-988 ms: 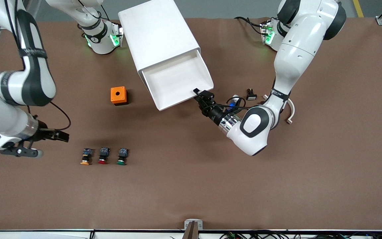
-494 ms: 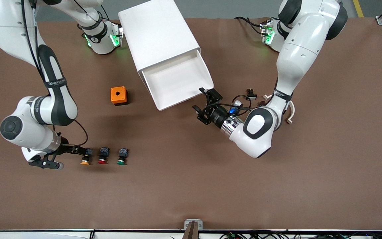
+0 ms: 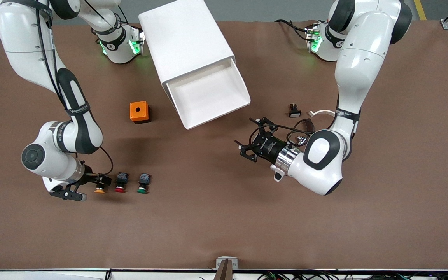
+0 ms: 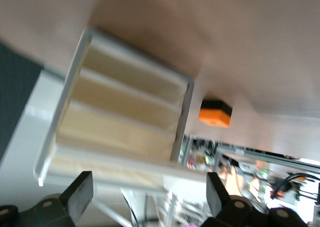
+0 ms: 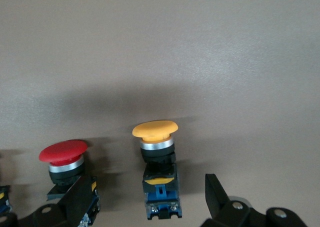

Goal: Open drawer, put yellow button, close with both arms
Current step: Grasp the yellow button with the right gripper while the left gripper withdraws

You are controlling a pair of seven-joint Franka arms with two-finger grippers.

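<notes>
Drawer (image 3: 208,95): top one stands pulled well out of the white cabinet (image 3: 185,42), tray bare inside — the opening step looks done.
Yellow button (image 3: 99,189): on the tabletop (image 3: 224,225) at the right arm's end, first in a row with the red button (image 3: 120,188) and the green button (image 3: 142,189); nearer the front camera than the orange cube (image 3: 139,112).
Right hand (image 3: 100,181): low at the tabletop, fingers spread either side of the yellow button; the wrist view shows the button (image 5: 156,167) standing between the two fingers (image 5: 220,194), not yet pinched.
Left hand (image 3: 253,142): fingers spread, holding nothing, over bare tabletop near the drawer's front; its wrist view looks at the cabinet front (image 4: 120,117) and the orange cube (image 4: 215,113).
Done so far: drawer open, by my reading.
Left to do: pinch the yellow button, carry it across to the drawer, drop it in, then push the drawer shut with both arms.
Watch: the red button sits just beside the yellow one, so one finger has little room.
</notes>
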